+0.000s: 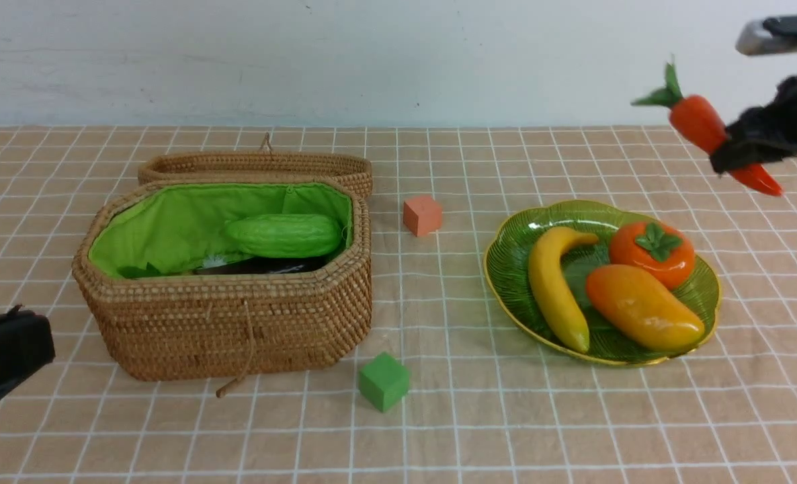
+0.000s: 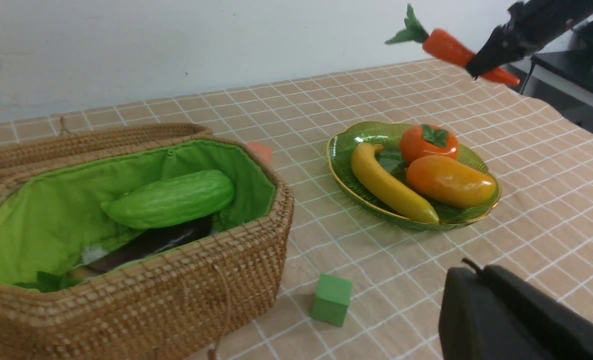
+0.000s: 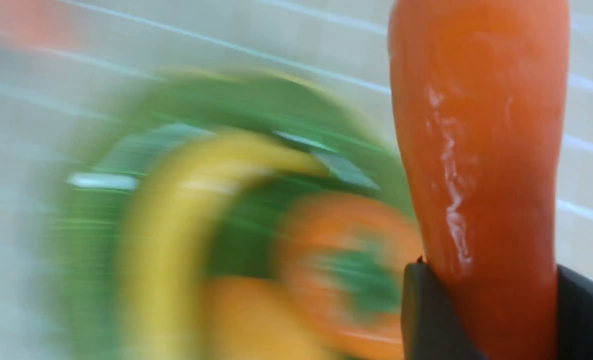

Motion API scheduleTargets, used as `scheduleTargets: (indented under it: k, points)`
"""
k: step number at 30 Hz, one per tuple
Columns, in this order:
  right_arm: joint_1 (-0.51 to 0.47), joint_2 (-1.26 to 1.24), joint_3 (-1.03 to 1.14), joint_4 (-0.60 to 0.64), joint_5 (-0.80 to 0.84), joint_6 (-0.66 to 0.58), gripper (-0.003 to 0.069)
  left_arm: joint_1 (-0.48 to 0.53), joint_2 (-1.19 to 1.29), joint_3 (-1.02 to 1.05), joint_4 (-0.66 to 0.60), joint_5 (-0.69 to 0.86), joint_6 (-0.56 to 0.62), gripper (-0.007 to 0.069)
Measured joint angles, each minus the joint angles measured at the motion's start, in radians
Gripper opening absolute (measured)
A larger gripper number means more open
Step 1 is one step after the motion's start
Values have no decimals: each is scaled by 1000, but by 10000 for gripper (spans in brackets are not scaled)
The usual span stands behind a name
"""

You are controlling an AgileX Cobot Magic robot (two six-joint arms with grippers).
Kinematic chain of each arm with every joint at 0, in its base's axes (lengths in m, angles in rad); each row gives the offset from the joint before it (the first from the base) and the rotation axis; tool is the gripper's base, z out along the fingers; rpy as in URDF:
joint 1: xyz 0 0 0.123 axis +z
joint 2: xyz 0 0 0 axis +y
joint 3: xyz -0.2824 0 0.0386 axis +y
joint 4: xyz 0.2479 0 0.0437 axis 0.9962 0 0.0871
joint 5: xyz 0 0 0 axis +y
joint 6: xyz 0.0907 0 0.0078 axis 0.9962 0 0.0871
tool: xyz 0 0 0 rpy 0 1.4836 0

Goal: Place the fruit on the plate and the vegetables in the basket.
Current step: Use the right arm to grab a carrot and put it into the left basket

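Clearly the carrot [image 1: 696,124] is up in the right arm's jaws [image 1: 740,154], gripped and slanting, leaves toward the left; the left arm's jaws are closed. The wicker basket [image 1: 237,329] lies far leftward, beyond the plate [image 1: 514,316], nearer the left arm.

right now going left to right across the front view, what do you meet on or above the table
Wicker basket → orange cube → green plate with fruit → right pincer gripping the carrot. The green cube overlaps the basket's span, so it is left out.
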Motion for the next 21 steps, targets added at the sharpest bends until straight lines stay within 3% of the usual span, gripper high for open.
scheduleTargets:
  k: [6, 10, 11, 12, 18, 20, 21]
  points:
    - [349, -101, -2, 198, -23, -148, 266, 0, 0, 0, 155, 34, -49, -13]
    - [592, -64, -2, 250, -205, -266, 266, 0, 0, 0, 217, 45, -115, -13]
    - [602, -60, -2, 252, -217, -270, 266, 0, 0, 0, 218, 45, -117, -13]
    - [677, -23, -2, 253, -317, -319, 266, 0, 0, 0, 227, 45, -134, -13]
    - [818, 124, -2, 234, -610, -464, 281, 0, 0, 0, 229, 45, -148, -13]
    - [827, 155, -1, 234, -661, -470, 344, 0, 0, 0, 229, 45, -148, -13]
    - [827, 166, 0, 231, -682, -470, 414, 0, 0, 0, 229, 45, -148, -13]
